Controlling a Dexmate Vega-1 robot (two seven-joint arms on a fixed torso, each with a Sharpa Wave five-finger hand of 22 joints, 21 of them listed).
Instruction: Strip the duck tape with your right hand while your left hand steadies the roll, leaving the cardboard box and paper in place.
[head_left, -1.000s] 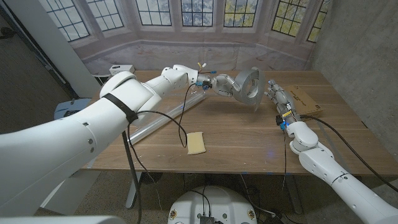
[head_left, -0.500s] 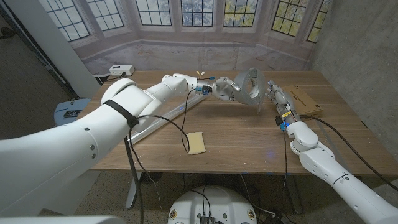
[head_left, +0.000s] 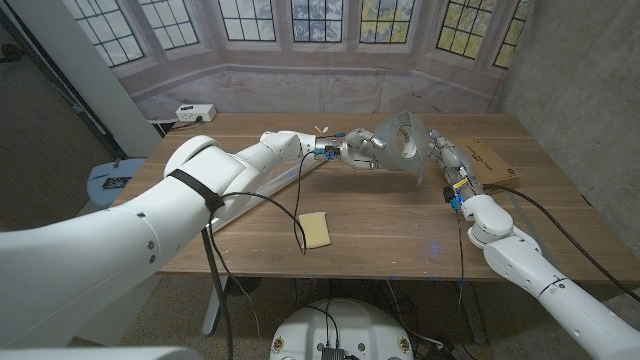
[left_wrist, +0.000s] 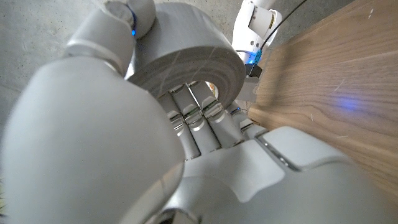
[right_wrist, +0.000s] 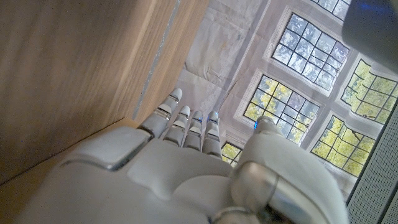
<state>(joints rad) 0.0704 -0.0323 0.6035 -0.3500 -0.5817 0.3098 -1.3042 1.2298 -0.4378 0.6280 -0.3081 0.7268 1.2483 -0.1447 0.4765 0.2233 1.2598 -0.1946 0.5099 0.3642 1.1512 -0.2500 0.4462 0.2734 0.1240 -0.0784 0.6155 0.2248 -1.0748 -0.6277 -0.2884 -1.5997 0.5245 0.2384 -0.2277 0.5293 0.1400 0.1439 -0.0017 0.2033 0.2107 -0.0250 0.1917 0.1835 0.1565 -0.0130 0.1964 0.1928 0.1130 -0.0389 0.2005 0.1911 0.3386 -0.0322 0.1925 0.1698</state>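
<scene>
The left robot hand (head_left: 362, 148) grips the tape roll (head_left: 398, 137) above the table (head_left: 380, 220), while the right robot hand (head_left: 444, 153), empty with fingers straight, must next pinch the loose strip.

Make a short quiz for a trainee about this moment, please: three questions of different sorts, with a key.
1. True or false: the left hand holds the tape roll up above the table.
2. Which thing lies nearest the table's front edge? A) the cardboard box B) the yellow paper C) the white box with a cable
3. Fill in: in the left wrist view, the left hand's fingers reach through the roll's ____.

Key
1. True; the roll is lifted, not resting on the wood.
2. B.
3. Core (the hole). The right hand is beside the roll with straight fingers; whether it touches the tape cannot be told.
</scene>
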